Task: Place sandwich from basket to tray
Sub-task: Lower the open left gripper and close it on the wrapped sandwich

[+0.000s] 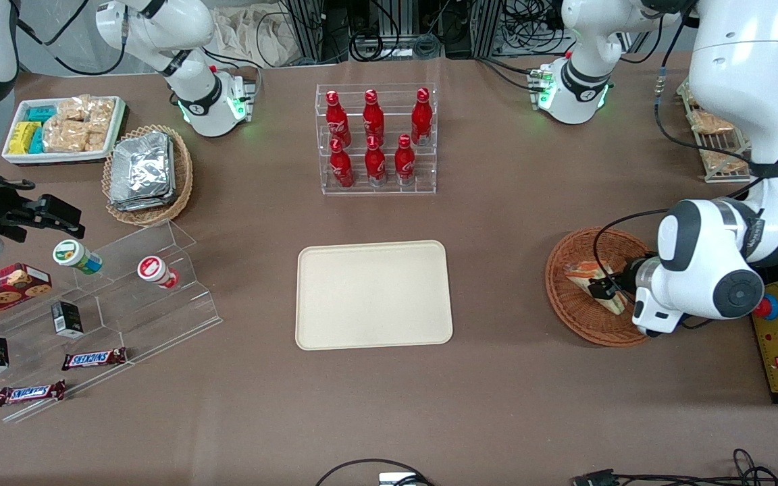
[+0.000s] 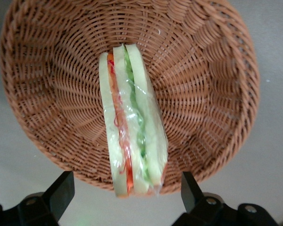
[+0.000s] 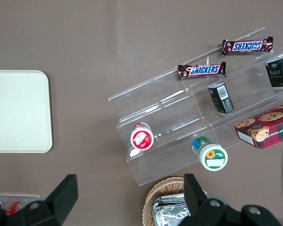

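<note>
The sandwich (image 1: 588,273), a wrapped white-bread wedge with orange-red and green filling, lies on edge in the reddish-brown wicker basket (image 1: 560,300) toward the working arm's end of the table. In the left wrist view the sandwich (image 2: 132,122) leans on the basket's wall (image 2: 203,84). My left gripper (image 1: 603,289) is still well above the sandwich. It is open (image 2: 126,193), with its fingers not yet around the sandwich. The cream tray (image 1: 373,295) lies flat and bare at the table's middle; it also shows in the right wrist view (image 3: 19,110).
A clear rack of red bottles (image 1: 375,138) stands farther from the front camera than the tray. A tan basket of foil packets (image 1: 146,172), a white snack bin (image 1: 65,128) and a clear stepped stand with snacks (image 1: 112,297) lie toward the parked arm's end.
</note>
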Controlling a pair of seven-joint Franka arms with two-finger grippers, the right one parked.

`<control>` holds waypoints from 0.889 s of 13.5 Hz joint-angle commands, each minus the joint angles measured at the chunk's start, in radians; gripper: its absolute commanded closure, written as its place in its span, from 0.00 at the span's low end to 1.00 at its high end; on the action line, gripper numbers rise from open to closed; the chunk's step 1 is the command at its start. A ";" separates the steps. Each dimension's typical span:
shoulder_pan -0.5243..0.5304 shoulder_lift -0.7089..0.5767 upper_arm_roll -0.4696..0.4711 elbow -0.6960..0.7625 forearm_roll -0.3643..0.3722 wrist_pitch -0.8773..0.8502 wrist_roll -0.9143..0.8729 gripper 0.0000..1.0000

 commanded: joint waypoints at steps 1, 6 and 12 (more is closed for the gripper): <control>0.005 0.023 -0.002 -0.024 -0.016 0.049 -0.027 0.00; 0.010 0.071 -0.002 -0.041 -0.016 0.094 -0.027 0.00; 0.011 0.058 -0.002 -0.058 -0.016 0.120 -0.027 0.88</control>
